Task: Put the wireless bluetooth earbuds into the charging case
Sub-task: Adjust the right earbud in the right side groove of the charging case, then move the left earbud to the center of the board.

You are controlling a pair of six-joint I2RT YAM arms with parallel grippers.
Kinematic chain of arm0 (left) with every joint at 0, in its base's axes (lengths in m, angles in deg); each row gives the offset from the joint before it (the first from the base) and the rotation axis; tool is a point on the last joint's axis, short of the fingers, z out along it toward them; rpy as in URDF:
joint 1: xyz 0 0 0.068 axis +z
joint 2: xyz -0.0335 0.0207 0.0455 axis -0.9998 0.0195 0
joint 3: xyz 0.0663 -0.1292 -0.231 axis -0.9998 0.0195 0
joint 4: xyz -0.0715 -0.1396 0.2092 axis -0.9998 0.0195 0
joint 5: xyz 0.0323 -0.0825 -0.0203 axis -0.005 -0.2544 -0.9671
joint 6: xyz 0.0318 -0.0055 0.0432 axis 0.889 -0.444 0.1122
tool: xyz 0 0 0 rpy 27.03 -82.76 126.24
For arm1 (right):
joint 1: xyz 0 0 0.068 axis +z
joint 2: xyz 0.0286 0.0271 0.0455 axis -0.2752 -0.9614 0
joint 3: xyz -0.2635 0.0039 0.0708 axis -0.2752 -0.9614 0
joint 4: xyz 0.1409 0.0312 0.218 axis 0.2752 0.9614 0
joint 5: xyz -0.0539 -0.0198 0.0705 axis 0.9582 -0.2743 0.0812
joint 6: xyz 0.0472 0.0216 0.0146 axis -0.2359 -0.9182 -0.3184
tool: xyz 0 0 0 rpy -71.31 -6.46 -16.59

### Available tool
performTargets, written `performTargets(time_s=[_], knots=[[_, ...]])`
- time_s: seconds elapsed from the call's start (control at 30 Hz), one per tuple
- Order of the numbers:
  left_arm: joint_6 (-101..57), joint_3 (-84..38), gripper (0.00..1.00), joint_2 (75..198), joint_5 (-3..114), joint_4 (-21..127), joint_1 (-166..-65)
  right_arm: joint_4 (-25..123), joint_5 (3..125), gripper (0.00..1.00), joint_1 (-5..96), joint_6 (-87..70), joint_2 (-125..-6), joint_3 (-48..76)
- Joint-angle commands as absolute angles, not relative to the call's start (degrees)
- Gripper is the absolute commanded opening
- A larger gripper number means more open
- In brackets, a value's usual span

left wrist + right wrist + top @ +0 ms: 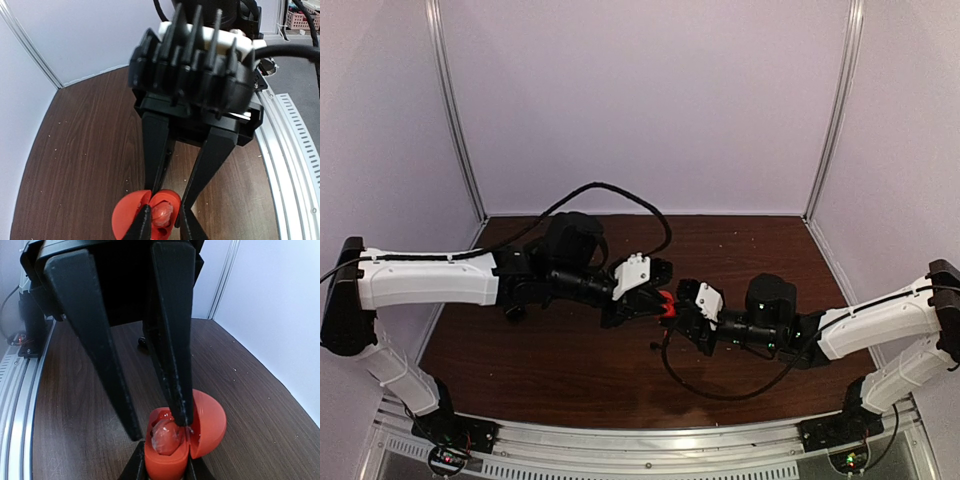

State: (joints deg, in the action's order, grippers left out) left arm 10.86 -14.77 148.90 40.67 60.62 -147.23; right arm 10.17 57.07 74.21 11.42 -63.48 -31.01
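right wrist view shows us the right gripper (166, 471) clamped on the bottom half of the red charging case (167, 459), so the case cannot slide, with its lid (210, 420) tipped open to one side. the left gripper (160, 430) reaches in from above. its fingers (170, 365) sit close on both sides of the earbud (164, 436) in the cup. we cannot tell if they squeeze it. we think they are guiding it in. the lid is just beside one finger and could get bumped. a small dark thing (142, 342) lies on the table (260, 390) behind the fingers.
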Motion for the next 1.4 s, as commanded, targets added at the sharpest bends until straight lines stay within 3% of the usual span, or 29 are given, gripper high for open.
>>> performTargets(time_s=[0.0,0.2,0.47,0.83,1.37], knots=[[9.47,-15.66,0.26,149.06,40.97,61.4,-148.12,4.83,57.13,0.06,74.6,10.52,-61.43,-31.08],[4.66,-15.11,0.39,143.37,41.71,56.16,-147.63,2.91,58.78,0.06,73.82,7.53,-62.05,-34.4],[-2.59,-13.48,0.41,143.24,41.46,55.41,-142.34,-0.35,58.71,0.06,68.25,-0.84,-59.02,-39.83],[13.72,-25.39,0.4,159.28,43.54,72.95,-141.93,2.64,57.75,0.07,57.45,-11.71,-50.37,-45.25],[28.26,-37.72,0.37,178.27,50.62,79.72,-145.1,3.47,56.23,0.07,51.33,-14.97,-44.49,-48.68]])
